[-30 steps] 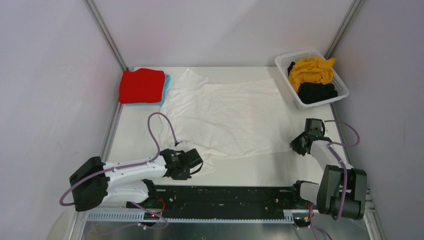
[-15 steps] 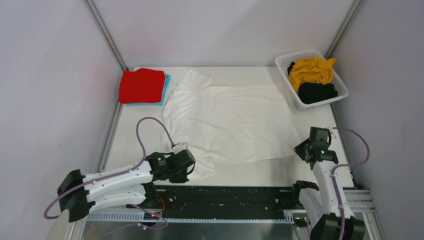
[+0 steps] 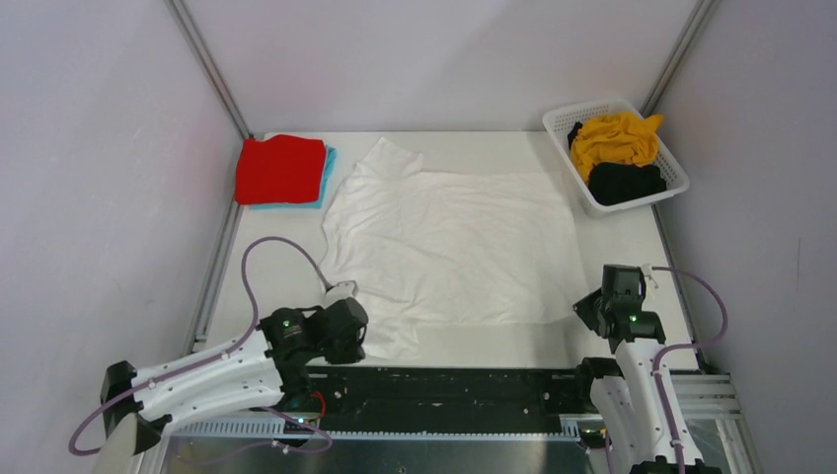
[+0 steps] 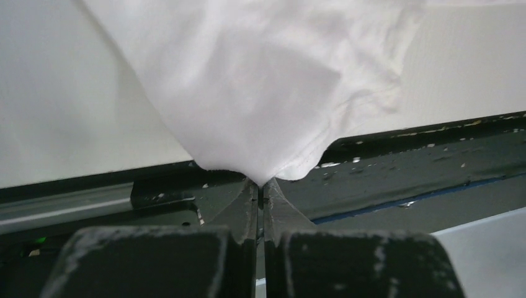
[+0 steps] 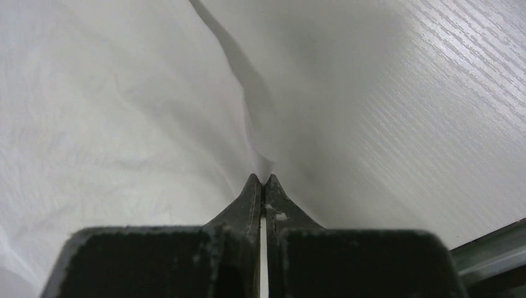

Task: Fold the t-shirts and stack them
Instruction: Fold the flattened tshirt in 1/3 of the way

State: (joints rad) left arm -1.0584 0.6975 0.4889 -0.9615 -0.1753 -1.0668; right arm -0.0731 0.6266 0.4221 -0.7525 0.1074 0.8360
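The white t-shirt (image 3: 449,242) is lying spread across the centre of the frame. The left gripper (image 4: 260,184) is pinching its lower-left corner, jaws closed on cloth. The right gripper (image 5: 262,180) is clamping its lower-right edge likewise.

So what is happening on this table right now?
Two robot arms are handling a white t-shirt spread on the table. The left gripper and right gripper each pinch its near edge, one toward each side. A folded red t-shirt lies on a light blue t-shirt at far left; the mustard yellow t-shirt and black t-shirt sit in the white basket.
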